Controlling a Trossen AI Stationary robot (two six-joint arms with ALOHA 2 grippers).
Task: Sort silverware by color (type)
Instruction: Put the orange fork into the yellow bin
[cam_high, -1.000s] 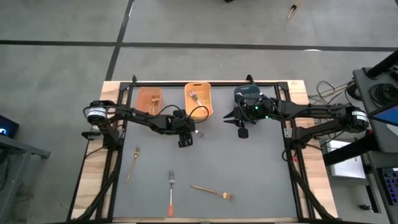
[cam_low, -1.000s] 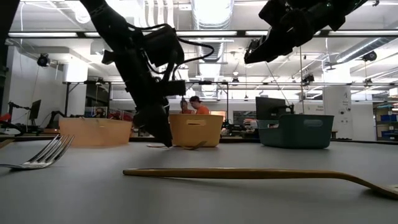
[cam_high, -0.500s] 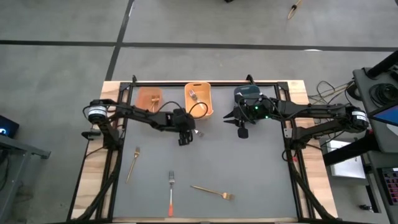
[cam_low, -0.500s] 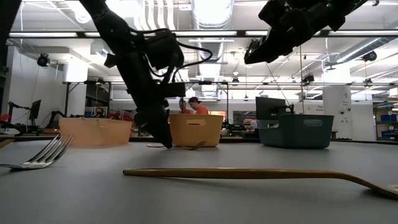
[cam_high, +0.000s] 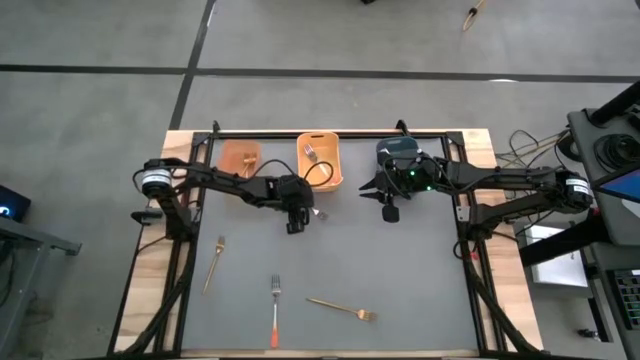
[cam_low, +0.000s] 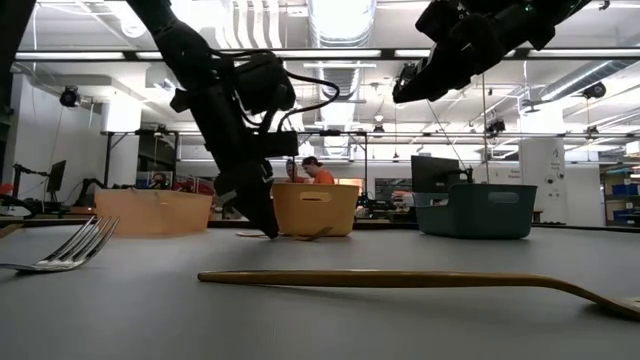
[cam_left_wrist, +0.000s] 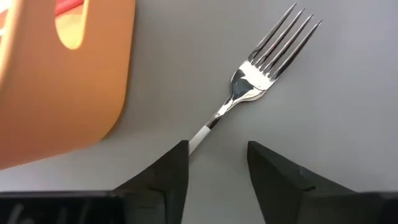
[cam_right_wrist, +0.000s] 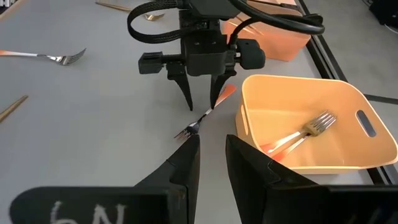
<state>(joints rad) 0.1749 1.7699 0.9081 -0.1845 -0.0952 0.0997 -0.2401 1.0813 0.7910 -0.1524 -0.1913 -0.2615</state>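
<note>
A fork (cam_left_wrist: 249, 84) with silver tines and an orange-pink handle lies flat on the grey mat, just in front of the light orange bin (cam_high: 320, 160). My left gripper (cam_left_wrist: 217, 149) stands open over its handle end, fingers slanting down with their tips near the mat. The handle runs under one fingertip (cam_right_wrist: 213, 102). My right gripper (cam_high: 390, 212) hangs nearly closed and empty well above the mat, by the teal bin (cam_high: 400, 152). Two gold forks (cam_high: 213, 262) (cam_high: 340, 307) and a red-handled fork (cam_high: 274, 312) lie on the near half. My left gripper has one fingertip (cam_left_wrist: 180, 158) right at the fork's handle, just behind the neck (cam_left_wrist: 202, 134); that fingertip hides the spot, so I cannot tell whether it touches. The other finger stands clear on bare mat. The fork lies flat.
A brown-orange bin (cam_high: 240, 158) stands left of the light orange one, which holds a fork (cam_right_wrist: 308, 127). All three bins line the far edge. In the low view a gold fork (cam_low: 400, 278) lies across the foreground. Bare mat spreads in the middle.
My left gripper has turned a little at the wrist over the fork, its tips staying low by the mat. The fork has kept its place.
</note>
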